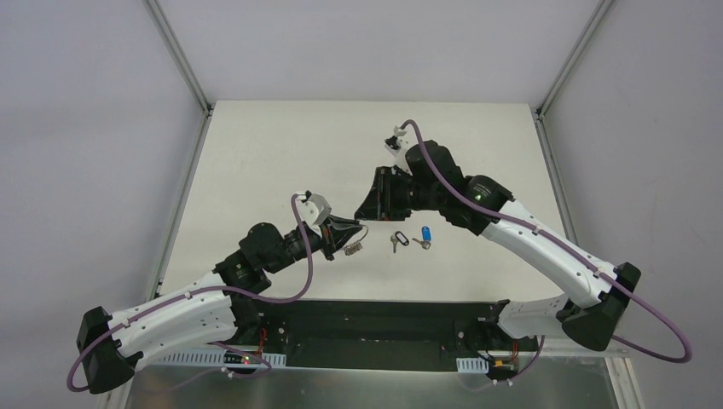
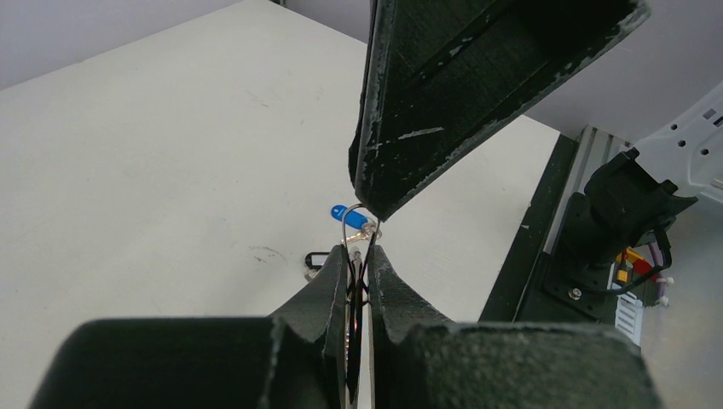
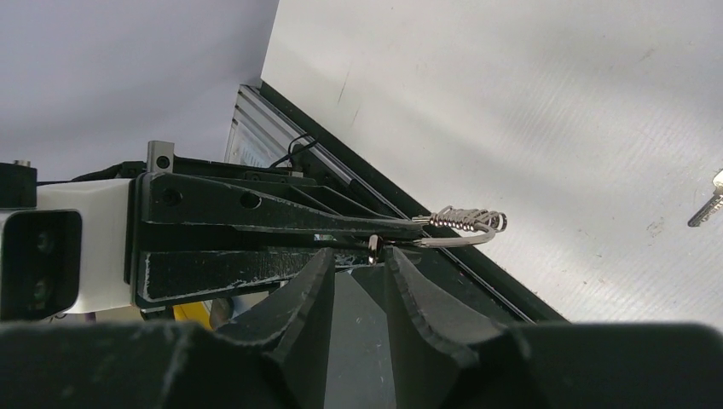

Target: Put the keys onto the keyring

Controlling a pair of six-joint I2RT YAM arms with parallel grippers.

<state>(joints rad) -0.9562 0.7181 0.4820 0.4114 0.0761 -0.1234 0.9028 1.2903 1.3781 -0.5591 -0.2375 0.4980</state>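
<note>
While my left gripper is clamping the keyring tight, my right gripper is hovering at it with a narrow gap.
I am seeing the ring held edge-on above the near middle of the table, with a small metal bit sitting between the right fingertips; whether they are touching it I cannot tell. The black key and the blue key are lying side by side just right of it.
</note>
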